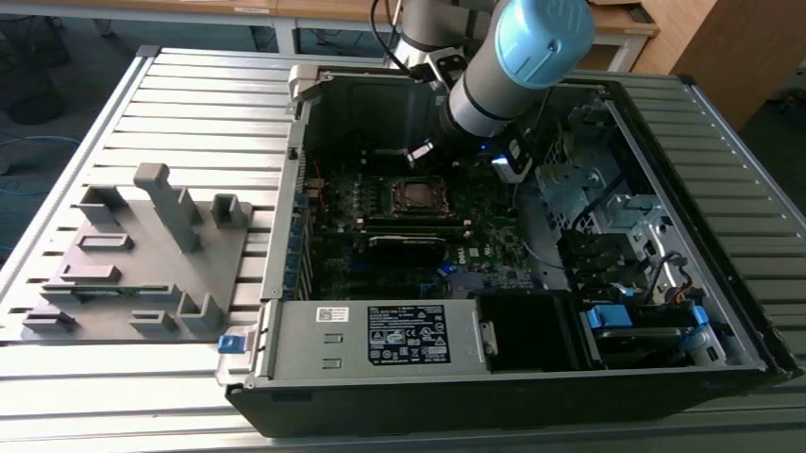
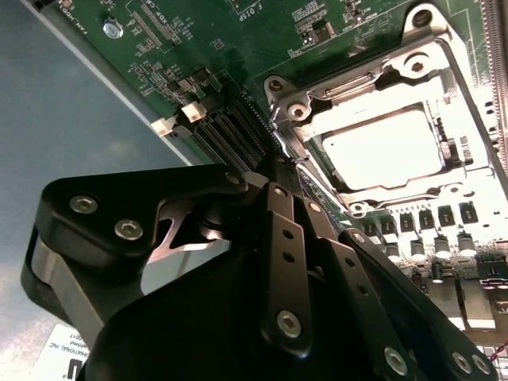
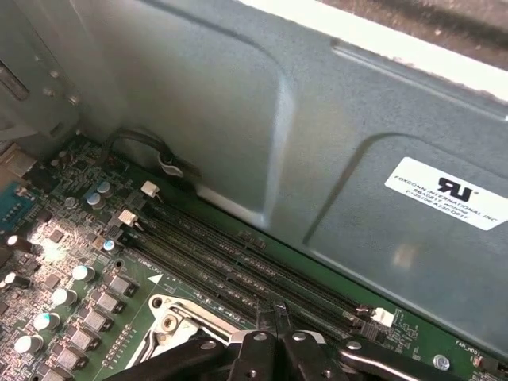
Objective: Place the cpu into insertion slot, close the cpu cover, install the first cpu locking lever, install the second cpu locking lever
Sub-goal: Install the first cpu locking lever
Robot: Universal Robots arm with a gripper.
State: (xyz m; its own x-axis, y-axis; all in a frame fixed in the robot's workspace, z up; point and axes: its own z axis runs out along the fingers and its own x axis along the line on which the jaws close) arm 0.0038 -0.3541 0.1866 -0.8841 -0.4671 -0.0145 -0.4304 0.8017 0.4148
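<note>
The cpu [image 2: 382, 148] lies flat in the insertion slot [image 1: 413, 194], its silver top bright under the light. The cpu cover [image 2: 313, 119] is down over it, framing it with its square window. A thin metal locking lever [image 2: 319, 189] runs along the socket's edge nearest my fingers. My gripper [image 2: 275, 168] is shut, its black fingertips together at the corner of the socket, close to that lever; I cannot tell if they touch it. In the first wrist view the gripper [image 3: 274, 316] stands between the socket frame and the memory slots. In the exterior view the arm [image 1: 504, 75] reaches down into the case.
Long dark memory slots [image 3: 238, 254] run beside the socket, with the grey case wall [image 3: 317, 119] just beyond. Rows of capacitors [image 3: 71, 294] sit on the other side. A grey fixture [image 1: 139, 255] stands on the slatted table at the exterior view's left. The power supply [image 1: 377, 335] fills the case's near end.
</note>
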